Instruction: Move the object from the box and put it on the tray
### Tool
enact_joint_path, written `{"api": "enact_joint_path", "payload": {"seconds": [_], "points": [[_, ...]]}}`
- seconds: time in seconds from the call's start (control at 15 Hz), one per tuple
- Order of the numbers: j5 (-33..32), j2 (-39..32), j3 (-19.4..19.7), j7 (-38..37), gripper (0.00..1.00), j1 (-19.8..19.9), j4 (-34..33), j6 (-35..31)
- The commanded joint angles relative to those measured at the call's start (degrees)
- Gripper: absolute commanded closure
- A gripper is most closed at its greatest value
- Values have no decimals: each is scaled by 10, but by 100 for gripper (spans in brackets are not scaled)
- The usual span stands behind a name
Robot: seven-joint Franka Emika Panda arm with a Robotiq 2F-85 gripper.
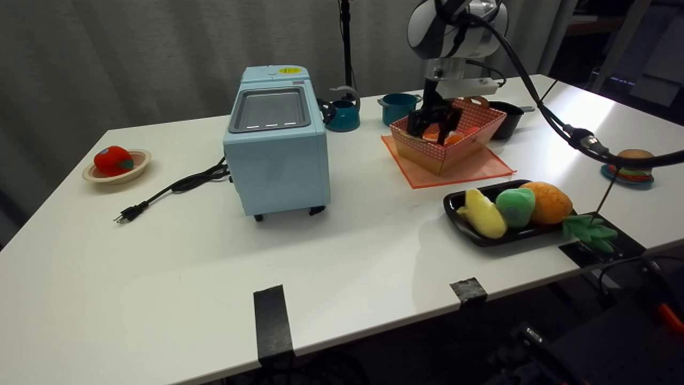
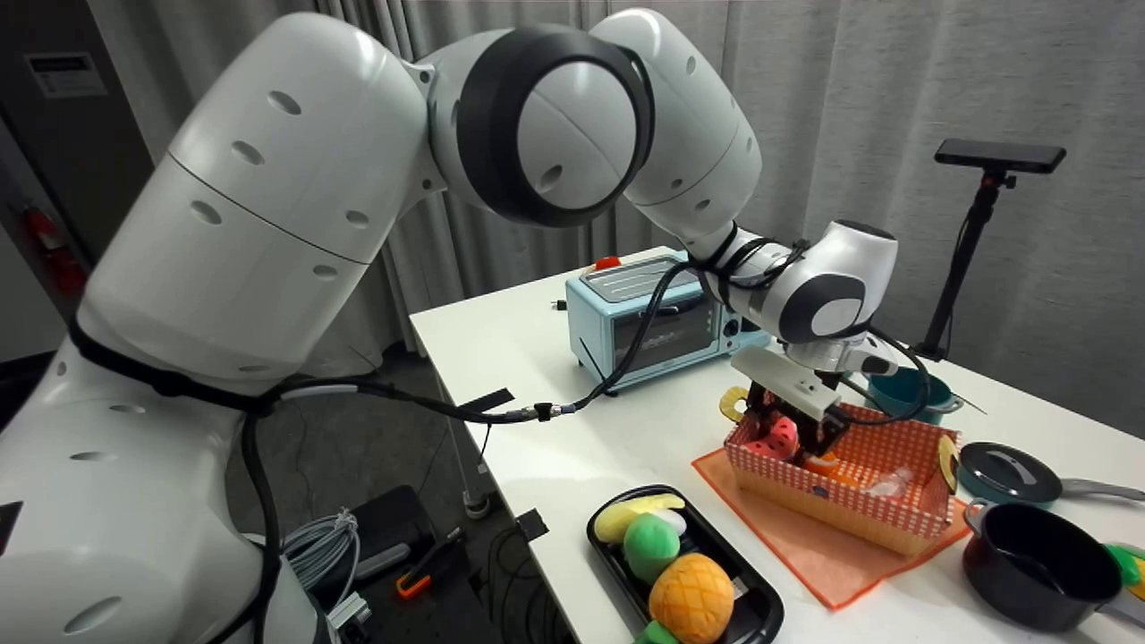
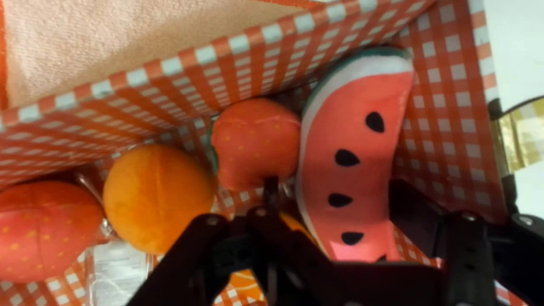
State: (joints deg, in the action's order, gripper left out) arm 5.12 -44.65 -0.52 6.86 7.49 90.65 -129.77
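Note:
The box (image 1: 454, 156) is a red-and-white checked basket, also seen in an exterior view (image 2: 832, 508) and the wrist view (image 3: 454, 106). Inside it lies a red watermelon slice with dark seeds (image 3: 357, 131), apparently the object; it also shows in an exterior view (image 2: 780, 436). My gripper (image 3: 335, 195) is down in the box, open, one finger on each side of the slice. The right finger is at its edge; a gap shows at the left finger. The gripper shows in both exterior views (image 1: 428, 131) (image 2: 789, 425). The black tray (image 1: 483, 241) (image 2: 716, 538) holds several toy foods.
A strawberry (image 3: 255, 144), an orange (image 3: 157, 199) and another red fruit (image 3: 42, 229) lie beside the slice. The box stands on an orange cloth (image 1: 427, 179). Teal pot (image 1: 399, 109), black pot (image 2: 1038, 572) and blue toaster oven (image 1: 278, 166) stand nearby.

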Motion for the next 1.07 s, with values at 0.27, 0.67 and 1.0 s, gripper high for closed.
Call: {"api": "enact_joint_path", "payload": {"seconds": [0.27, 0.67, 1.0], "points": [[47, 45, -20, -1, 95, 5, 79, -50], [37, 123, -9, 3, 97, 2, 146, -91], [26, 226, 6, 12, 97, 4, 205, -120]]}}
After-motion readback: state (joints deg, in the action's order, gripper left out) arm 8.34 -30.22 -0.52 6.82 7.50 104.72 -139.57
